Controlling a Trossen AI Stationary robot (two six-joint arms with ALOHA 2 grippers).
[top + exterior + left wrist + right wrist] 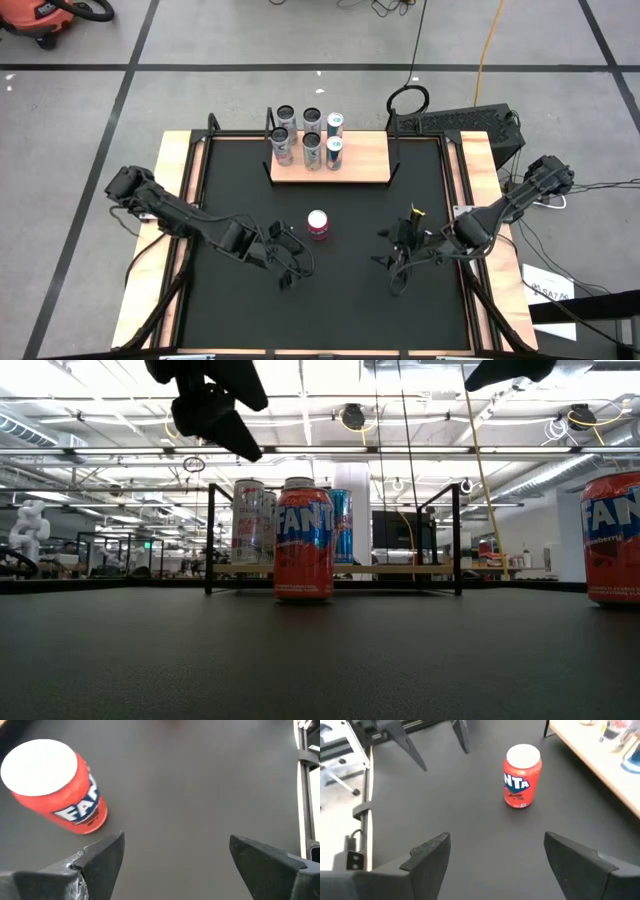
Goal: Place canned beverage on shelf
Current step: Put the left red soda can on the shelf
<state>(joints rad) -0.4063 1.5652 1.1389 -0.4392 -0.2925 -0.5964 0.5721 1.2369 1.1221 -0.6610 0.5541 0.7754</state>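
Note:
A red Fanta can [318,225] stands upright on its base on the black tabletop, in front of the shelf [360,172]. The shelf is a light-wood board with black uprights, and several cans stand on its left half. My left gripper [292,262] hovers open, left of the red can and nearer the table's front edge. The can [52,785] lies off to one side of its fingers. My right gripper [388,262] hovers open to the can's right, with the can [522,776] ahead of its fingers. In the low view the can [303,542] stands before the shelf [335,568].
Part of a second red can [612,538] shows at the right edge of the low view. Light-wood strips [172,190] run along the table's left and right sides. Bare black tabletop [340,310] lies between the grippers and the front edge.

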